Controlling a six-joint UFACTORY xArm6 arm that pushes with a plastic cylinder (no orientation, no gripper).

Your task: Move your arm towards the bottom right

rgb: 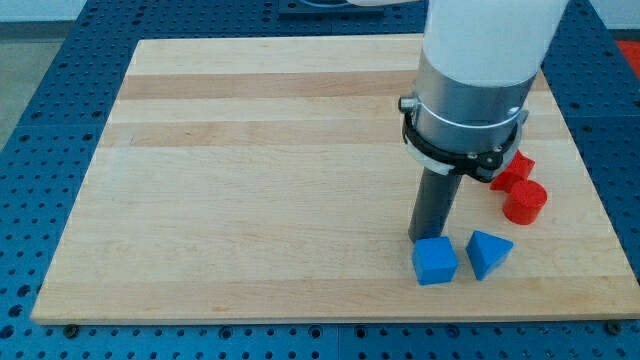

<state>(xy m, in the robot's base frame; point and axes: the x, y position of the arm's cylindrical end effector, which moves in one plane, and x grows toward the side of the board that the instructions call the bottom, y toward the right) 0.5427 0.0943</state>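
White-and-grey arm upright at the view's right, my tip on the surface

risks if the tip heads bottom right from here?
1. My tip sits right at the blue cube's top edge, so moving bottom right would likely shove it.
2. The blue wedge-like block lies just right of the cube and could get knocked toward the board's bottom edge.
3. Red blocks are partly hidden behind the arm, so their clearance is unclear.

White upper arm, grey collar w/ black clamp ring, dark rod.
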